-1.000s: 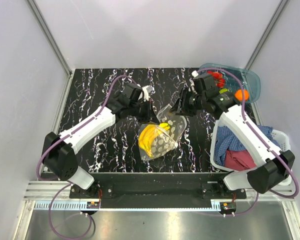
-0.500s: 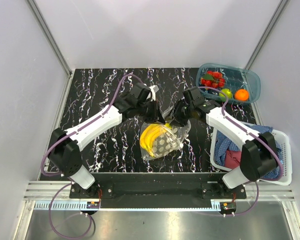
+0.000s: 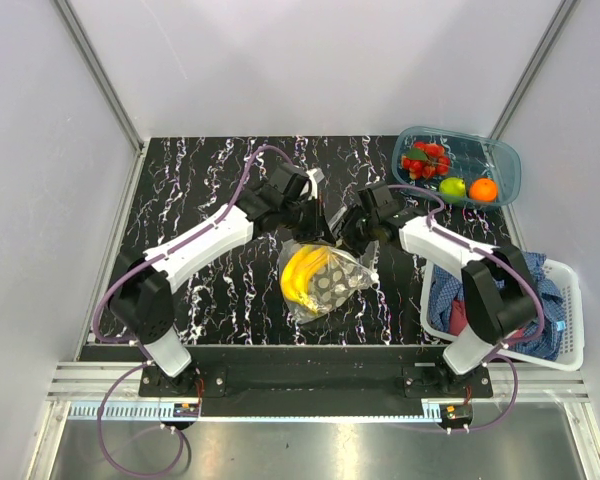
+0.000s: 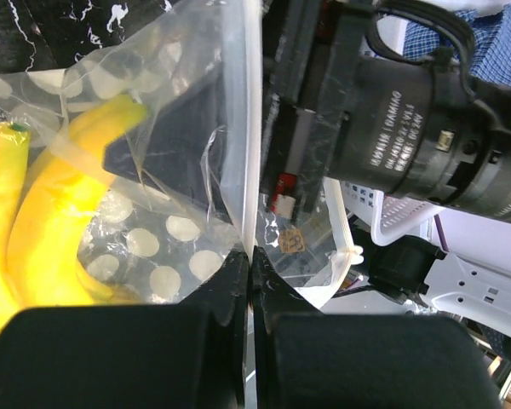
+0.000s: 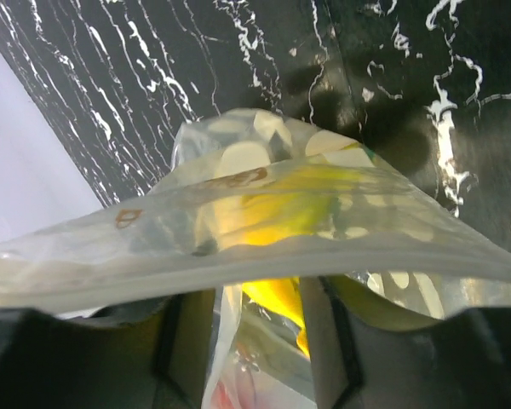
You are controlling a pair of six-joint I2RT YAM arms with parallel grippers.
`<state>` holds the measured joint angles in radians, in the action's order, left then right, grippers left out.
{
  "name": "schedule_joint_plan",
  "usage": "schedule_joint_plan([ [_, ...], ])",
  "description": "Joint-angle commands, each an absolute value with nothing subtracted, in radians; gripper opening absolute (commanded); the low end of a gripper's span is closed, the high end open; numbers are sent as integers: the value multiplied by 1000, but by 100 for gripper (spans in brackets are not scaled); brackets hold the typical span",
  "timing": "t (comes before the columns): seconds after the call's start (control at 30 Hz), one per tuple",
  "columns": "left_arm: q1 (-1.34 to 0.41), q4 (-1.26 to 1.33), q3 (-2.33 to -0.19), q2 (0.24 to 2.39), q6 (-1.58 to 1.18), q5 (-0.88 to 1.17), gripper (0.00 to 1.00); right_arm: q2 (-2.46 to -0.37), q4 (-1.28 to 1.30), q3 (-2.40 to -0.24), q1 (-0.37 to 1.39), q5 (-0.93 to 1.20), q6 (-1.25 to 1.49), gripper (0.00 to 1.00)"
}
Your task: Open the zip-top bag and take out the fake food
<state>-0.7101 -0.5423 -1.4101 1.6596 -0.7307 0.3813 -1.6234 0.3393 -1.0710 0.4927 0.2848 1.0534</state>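
Zip-top bag (image 3: 325, 280): it lay on the counter (image 3: 190, 180) between the two arms, near the front edge, with its mouth lifted toward the back where both hands met it.
Just changed: a second before, your right hand (image 3: 358, 232) was higher up, over the bag. It had since moved down to the bag's mouth. The bag itself had barely shifted.
What that meant: to my eye you were still working at the bag's mouth with both hands. The task looked well along but not finished, since the yellow banana (image 3: 305, 275) was not yet out.
Left hand (image 4: 249, 266): closed, pinching one lip of the bag's mouth and holding it up. It had not let go over that second.
Right hand: its fingers stood partly apart right at the opening, and the wrist view showed the zip strip lying across them. I could see nothing clamped between them.
Inside the bag: the yellow banana bunch lay against the dotted film. Nothing else showed in there.
Teal tray: it sat at the far right corner of the counter and held the red berry cluster (image 3: 425, 160), the green round fruit (image 3: 451, 186) and the orange (image 3: 483, 189), the last two side by side.
White basket (image 3: 572, 335): it stood at the right front and held a blue checked cloth (image 3: 450, 285) and a red cloth (image 3: 460, 318), both partly hidden by your right arm.
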Motion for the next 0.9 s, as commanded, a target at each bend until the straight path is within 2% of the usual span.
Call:
schedule_joint_plan([
  [0.0, -716, -500, -1466, 1670, -718, 413, 0, -1675, 267, -1080, 486, 317, 1083, 54],
  [0.27, -718, -499, -1462, 1667, -700, 411, 0, -1743, 233, -1069, 480, 339, 1097, 61],
  [0.33, -718, -500, -1459, 1666, -698, 416, 0, -1761, 232, -1072, 479, 345, 1101, 59],
  [0.4, -718, -500, -1453, 1667, -695, 419, 0, -1772, 226, -1068, 477, 348, 1112, 53],
  [0.5, -718, -497, -1451, 1667, -692, 423, 0, -1799, 206, -1078, 479, 368, 1109, 52],
  [0.67, -718, -500, -1445, 1677, -687, 434, 0, -1830, 166, -1089, 480, 403, 1115, 52],
  [0.77, -718, -499, -1443, 1683, -687, 437, 0, -1845, 129, -1088, 483, 426, 1130, 58],
  [0.87, -718, -500, -1442, 1689, -687, 439, 0, -1873, 101, -1085, 488, 449, 1152, 58],
])
